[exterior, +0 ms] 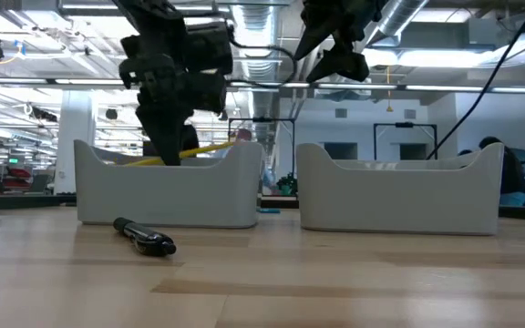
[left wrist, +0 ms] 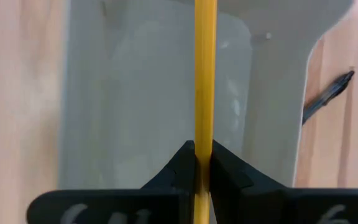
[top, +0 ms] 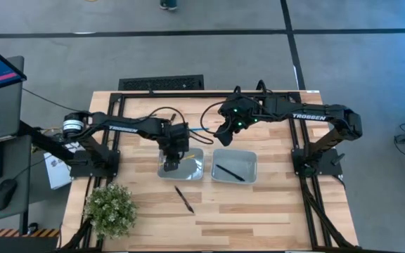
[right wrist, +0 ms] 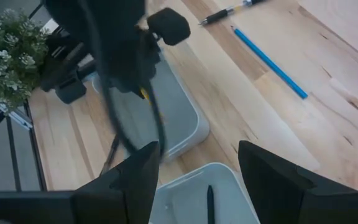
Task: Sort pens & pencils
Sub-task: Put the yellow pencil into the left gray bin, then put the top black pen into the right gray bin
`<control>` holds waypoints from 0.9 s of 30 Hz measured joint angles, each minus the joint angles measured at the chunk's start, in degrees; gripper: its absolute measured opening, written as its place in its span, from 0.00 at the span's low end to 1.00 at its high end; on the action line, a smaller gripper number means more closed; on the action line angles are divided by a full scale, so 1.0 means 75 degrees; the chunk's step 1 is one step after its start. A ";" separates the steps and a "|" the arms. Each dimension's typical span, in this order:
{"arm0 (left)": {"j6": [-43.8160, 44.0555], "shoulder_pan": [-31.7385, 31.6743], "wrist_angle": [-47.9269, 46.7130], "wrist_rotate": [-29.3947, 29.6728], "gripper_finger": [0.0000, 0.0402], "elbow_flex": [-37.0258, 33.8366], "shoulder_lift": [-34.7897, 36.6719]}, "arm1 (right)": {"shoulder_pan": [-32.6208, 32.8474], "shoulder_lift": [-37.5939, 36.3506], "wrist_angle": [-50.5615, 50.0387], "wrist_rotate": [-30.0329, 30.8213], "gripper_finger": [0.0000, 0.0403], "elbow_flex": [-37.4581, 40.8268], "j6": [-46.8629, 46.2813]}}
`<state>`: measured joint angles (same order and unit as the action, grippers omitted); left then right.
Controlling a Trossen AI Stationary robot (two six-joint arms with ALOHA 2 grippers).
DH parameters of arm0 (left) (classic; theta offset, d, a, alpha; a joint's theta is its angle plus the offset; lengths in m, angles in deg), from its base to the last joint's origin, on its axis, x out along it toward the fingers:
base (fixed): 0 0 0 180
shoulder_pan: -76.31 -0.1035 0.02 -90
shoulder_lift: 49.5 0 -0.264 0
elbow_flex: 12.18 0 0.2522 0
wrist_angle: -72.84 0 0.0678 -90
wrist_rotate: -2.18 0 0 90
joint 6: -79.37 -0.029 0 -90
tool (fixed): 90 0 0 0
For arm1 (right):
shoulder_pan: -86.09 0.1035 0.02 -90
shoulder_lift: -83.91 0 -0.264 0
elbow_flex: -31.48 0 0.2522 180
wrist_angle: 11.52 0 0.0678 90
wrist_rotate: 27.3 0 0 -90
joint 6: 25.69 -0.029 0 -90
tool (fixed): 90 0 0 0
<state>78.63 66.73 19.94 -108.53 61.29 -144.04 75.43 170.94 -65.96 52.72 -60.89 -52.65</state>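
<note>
My left gripper [top: 170, 164] hangs over the left grey tray [top: 192, 169], shut on a yellow pencil [exterior: 190, 151]. My right gripper [top: 223, 138] stands open above the table, behind the right grey tray [top: 248, 160], with nothing between its fingers. One black pen [top: 229, 172] lies flat in the right tray. Another black pen [top: 184, 199] lies on the table in front of the trays. A light blue pencil [right wrist: 269, 62] and a further black pen [right wrist: 229, 12] lie on the table behind the trays. My left gripper pinches the yellow pencil's shaft [left wrist: 204, 146] between its two fingers [left wrist: 229, 177]. The fingers come steeply from above and lie across the pencil. The pencil is tilted; its lower end [exterior: 130, 163] dips toward the left tray's left side, and its higher end [exterior: 231, 142] points right.
A potted plant [top: 110, 209] stands at the table's near left corner. A black grille-like strip [top: 162, 83] lies along the far edge. Black frame rails [top: 308, 169] run down both sides of the table.
</note>
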 joint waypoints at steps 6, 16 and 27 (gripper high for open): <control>0.0160 0.0023 -0.0187 -0.0156 0.04 0.0107 -0.0307 | 0.0000 0.0003 0.0000 0.0000 0.60 0.0000 0.0002; 0.0101 -0.0006 -0.0096 -0.0943 0.09 0.0110 -0.0225 | 0.0000 0.0003 0.0003 0.0000 0.60 0.0000 0.0002; 0.0184 -0.0082 -0.0394 -0.0532 0.23 0.0493 -0.0210 | 0.0002 0.0003 0.0004 0.0003 0.60 0.0000 0.0001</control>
<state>80.00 66.11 16.98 -112.52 64.99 -145.62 75.45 170.96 -65.93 52.75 -60.89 -52.65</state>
